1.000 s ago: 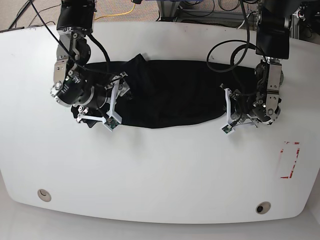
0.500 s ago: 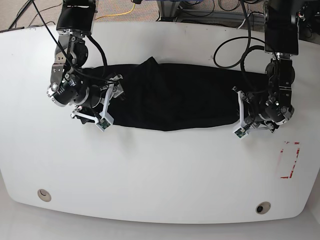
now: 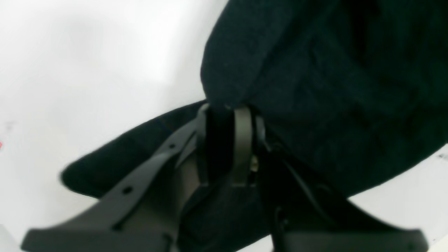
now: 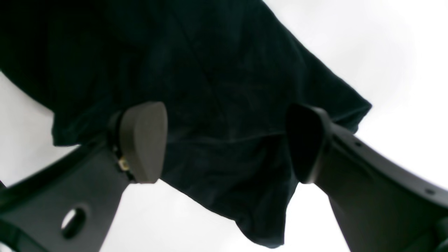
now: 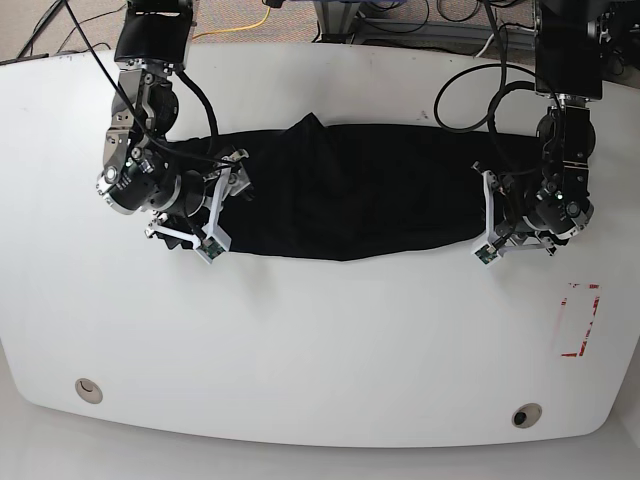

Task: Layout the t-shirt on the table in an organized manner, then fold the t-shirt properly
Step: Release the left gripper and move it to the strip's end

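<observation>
Black t-shirt stretched flat; left jaws pinch edge, right jaws wide; table front bare.

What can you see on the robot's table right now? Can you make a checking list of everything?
Surface: white table, two small round holes near the front edge, red tape mark at the base view's right.
Job's things: black t-shirt stretched wide between the arms, wrinkly, a raised bump at its top edge, not folded.
Clutter: nothing seen.
Grippers: left gripper shut on the t-shirt's edge; right gripper open, fingers apart with cloth between them.
Cables: black cables loop over the table's back; a yellow cable lies behind it.
Surroundings: metal frames and more wires behind the table.
</observation>
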You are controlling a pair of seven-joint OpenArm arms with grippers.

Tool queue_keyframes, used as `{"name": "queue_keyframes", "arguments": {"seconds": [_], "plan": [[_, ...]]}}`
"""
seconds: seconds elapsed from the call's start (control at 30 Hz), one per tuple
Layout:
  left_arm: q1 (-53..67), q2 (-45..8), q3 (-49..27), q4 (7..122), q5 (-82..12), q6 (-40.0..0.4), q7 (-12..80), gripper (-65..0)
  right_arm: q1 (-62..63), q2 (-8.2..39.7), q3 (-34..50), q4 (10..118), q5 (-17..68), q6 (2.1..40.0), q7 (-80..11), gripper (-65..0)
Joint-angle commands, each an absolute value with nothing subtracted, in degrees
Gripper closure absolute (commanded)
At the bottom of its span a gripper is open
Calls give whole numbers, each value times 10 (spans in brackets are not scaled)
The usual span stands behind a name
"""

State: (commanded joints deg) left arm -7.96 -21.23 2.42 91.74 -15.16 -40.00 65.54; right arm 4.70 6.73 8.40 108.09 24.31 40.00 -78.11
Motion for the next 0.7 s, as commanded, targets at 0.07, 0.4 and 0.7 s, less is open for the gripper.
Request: {"name": "queue_keyframes", "arguments": {"seconds": [0.07, 0.4, 0.7], "plan": [[-80, -212, 24, 917, -152, -400, 656, -187, 52, 58, 84, 1080, 243, 400, -781, -496], [-82, -215, -43, 919, -152, -400, 686, -315, 54, 25, 83, 1052, 241, 400, -765, -496], [-80, -278, -94, 937, -156, -400, 686, -318, 54, 27, 83, 1051, 241, 400, -764, -496]]}}
